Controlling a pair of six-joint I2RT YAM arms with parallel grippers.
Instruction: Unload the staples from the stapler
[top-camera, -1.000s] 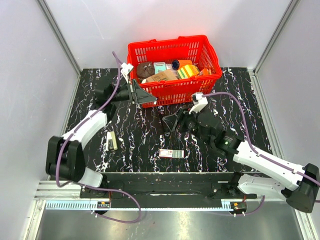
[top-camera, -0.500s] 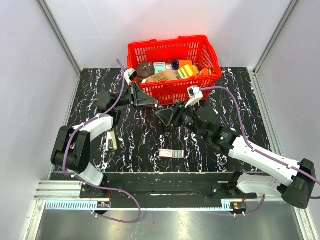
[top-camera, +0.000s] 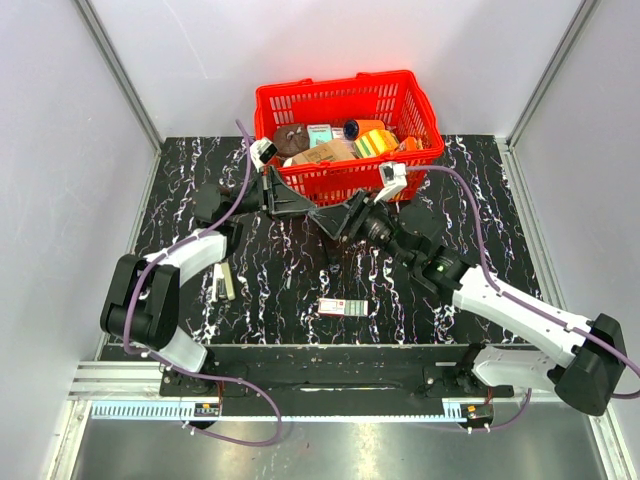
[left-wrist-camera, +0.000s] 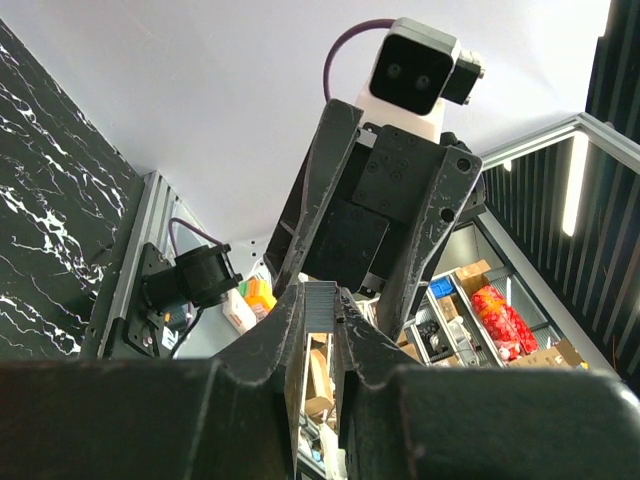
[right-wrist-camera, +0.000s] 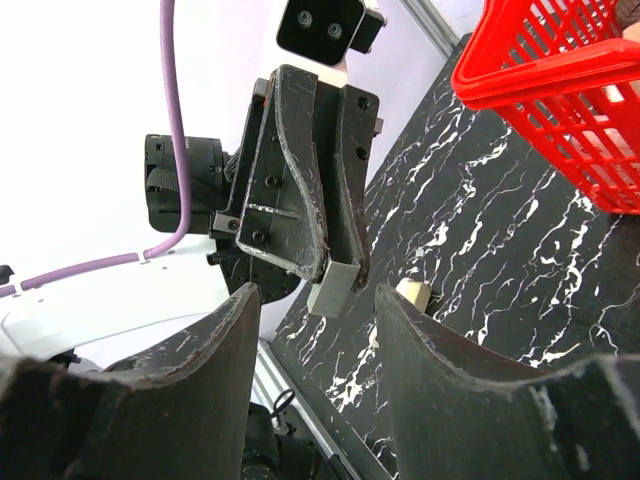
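Stapler (top-camera: 332, 258) is lying on the worktop (top-camera: 250, 260), staple strip (right-wrist-camera: 335, 288) out.
Left gripper (left-wrist-camera: 320, 310) jaws are clamping the strip mid-air, likely offering it to the right gripper (right-wrist-camera: 318, 300) and its spread jaws.

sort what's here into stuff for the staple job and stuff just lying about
Job: stapler, staple strip, left tool gripping it, right tool open around it.
Lying about: red basket of goods, cream oblong, red-and-white box.
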